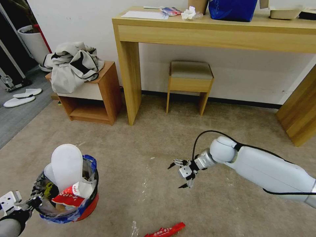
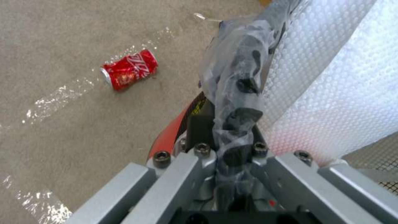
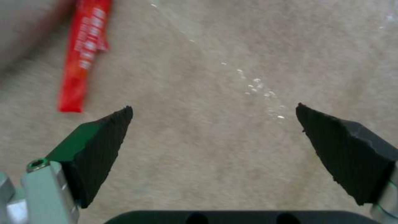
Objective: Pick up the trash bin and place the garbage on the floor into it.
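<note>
From the head camera I see the trash bin (image 1: 70,200), a small red bucket lined with a clear bag, standing low on the robot's left side over the beige carpet floor (image 1: 158,138). My left gripper (image 1: 31,201) sits at the bin's rim on the bin's left side, clamped onto rim and liner. A white slipper (image 1: 67,166) stands upright inside the bin, with a red wrapper (image 1: 67,199) lying against it. To the right of the bin, well apart from it, my right gripper (image 1: 179,174) hangs above bare carpet with its fingers spread wide and nothing between them. A second red wrapper strip (image 1: 166,230) lies on the carpet between the bin and the right arm, closer to the robot. Beyond the bin stand a wooden desk (image 1: 210,31), a small stool (image 1: 190,82) beneath it, and a low side table (image 1: 93,95) heaped with clothing.

On the left wrist camera, the left gripper (image 2: 234,146) pinches the bin's rim (image 2: 174,133) with the crumpled liner bunched through it. The slipper's dimpled sole (image 2: 331,81) rises just beside the bin's rim. A red can (image 2: 129,69) lies on its side on the carpet, apart from the bin.

On the right wrist camera, the right gripper (image 3: 213,130) is wide open over carpet, and the red wrapper strip (image 3: 83,56) lies near one fingertip (image 3: 104,143), not touching it.
</note>
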Controlling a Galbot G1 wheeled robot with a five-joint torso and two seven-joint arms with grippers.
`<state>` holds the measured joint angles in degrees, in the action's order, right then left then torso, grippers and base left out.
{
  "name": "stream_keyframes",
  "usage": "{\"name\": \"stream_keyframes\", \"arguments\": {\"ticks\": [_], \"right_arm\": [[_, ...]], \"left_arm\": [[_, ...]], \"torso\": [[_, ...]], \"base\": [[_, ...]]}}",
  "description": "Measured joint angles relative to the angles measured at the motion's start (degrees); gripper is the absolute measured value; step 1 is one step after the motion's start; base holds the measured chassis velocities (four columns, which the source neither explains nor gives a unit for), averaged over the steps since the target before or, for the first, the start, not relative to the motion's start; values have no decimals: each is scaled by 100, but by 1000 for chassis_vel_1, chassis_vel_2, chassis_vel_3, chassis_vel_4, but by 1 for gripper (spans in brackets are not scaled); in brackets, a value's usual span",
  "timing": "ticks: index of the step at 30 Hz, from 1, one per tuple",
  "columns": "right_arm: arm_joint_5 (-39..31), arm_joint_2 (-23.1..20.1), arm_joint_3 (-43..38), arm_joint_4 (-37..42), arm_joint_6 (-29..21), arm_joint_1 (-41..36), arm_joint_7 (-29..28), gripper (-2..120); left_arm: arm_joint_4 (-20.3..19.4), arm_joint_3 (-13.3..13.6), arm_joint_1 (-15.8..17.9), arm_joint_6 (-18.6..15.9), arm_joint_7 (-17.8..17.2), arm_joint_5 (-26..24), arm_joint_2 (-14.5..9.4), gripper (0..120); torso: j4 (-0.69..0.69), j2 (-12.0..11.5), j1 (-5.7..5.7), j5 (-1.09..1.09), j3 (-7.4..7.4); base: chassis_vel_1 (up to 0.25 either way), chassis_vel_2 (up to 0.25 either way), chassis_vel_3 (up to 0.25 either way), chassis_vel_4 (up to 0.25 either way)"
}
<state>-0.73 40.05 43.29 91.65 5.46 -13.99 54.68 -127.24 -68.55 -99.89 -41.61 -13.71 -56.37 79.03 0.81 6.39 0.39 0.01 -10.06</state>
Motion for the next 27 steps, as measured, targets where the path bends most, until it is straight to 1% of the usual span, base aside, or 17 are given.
{"name": "stream_keyframes", "arguments": {"ticks": [2, 3, 9, 12, 16, 22, 27], "right_arm": [[-115, -223, 139, 242, -110, 9, 19, 100], [-115, -223, 139, 242, -110, 9, 19, 100], [-190, -560, 263, 628, -169, -195, -25, 100], [-188, -609, 296, 638, -97, -275, -109, 100], [-185, -608, 320, 614, -66, -342, -162, 100], [-172, -569, 422, 555, -45, -449, -288, 100], [-145, -424, 430, 378, -11, -546, -371, 100]], "left_arm": [[26, 7, 8, 0, 0, 4, -8, 0], [26, 7, 8, 0, 0, 4, -8, 0], [55, 43, 41, 2, 11, 40, 20, 0], [58, 43, 45, 2, 12, 42, 19, 0], [67, 43, 46, 2, 12, 63, 35, 0], [69, 41, 24, 2, 17, 92, 80, 0], [36, 26, 14, 2, 19, 101, 120, 0]], "torso": [[1, 0, 0, -1, 0], [1, 0, 0, -1, 0], [0, 0, 0, -1, 0], [2, 0, 0, 0, 0], [0, 0, 0, -1, 0], [1, 0, 0, -1, 0], [0, 0, 0, -1, 0]], "base": [[0, 0, 0, 0], [0, 0, 0, 0], [0, 0, 0, 0], [0, 0, 0, 0], [0, 0, 0, 0], [0, 0, 0, 0], [0, 0, 0, 0]]}}
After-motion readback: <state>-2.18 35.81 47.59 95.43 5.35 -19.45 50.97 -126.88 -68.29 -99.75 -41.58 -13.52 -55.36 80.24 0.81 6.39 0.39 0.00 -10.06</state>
